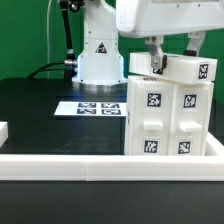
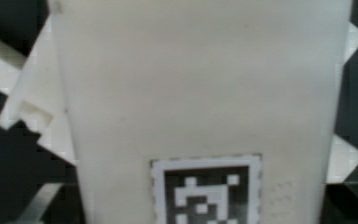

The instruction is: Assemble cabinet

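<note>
The gripper (image 1: 172,60) hangs straight down from the arm (image 1: 150,18) at the top of the cabinet (image 1: 170,105), on the exterior view's right. One finger (image 1: 158,58) comes down in front of a separate white block lying on top of the cabinet and the other (image 1: 193,45) shows further right — they grip that block between them.

The cabinet stands upright on the black table (image 1: 50,115), close to the near side, and it leans a little toward the right. Its front face is split into two tall panels; each carries a square black-and-white tag near the top and another near the bottom. From the wrist view the white block between the fingers (image 2: 194,90) fills most of the picture, with one tag (image 2: 208,190) low on it and dark table on either side — the image is blurred, so finer detail is lost.

Further back and to the left lies the marker board (image 1: 92,108), flat on the table. Behind it stands the white robot base (image 1: 100,55), with a triangle sticker (image 1: 101,48) on its front. A low white rail (image 1: 100,164) runs across the near edge of the table.
</note>
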Motion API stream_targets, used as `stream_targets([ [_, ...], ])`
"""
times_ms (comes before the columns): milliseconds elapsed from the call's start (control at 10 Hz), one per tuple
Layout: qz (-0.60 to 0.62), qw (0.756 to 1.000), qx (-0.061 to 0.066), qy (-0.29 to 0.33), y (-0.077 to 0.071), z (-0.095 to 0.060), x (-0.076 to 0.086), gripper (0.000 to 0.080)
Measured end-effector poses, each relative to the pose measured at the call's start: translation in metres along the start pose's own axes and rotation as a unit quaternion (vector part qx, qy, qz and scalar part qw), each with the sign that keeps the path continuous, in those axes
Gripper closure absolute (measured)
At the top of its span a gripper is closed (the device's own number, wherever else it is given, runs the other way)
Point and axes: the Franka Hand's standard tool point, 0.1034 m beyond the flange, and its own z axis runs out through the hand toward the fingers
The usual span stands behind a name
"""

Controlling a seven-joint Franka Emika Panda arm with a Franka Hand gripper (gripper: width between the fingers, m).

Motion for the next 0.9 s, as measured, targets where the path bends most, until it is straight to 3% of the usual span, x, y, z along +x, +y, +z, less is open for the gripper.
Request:
stream_targets([
  [200,0.116,0.993,-0.002,0.005,0.0008,0.0005,0.0012,0.0239],
  [500,0.289,0.957,-0.002,0.012,-0.0002,0.0009,0.0035,0.0239],
  [800,0.444,0.896,0.0,0.016,-0.0004,0.001,0.005,0.0239],
  [900,0.504,0.863,0.001,0.02,-0.0006,0.0009,0.0063,0.0239],
])
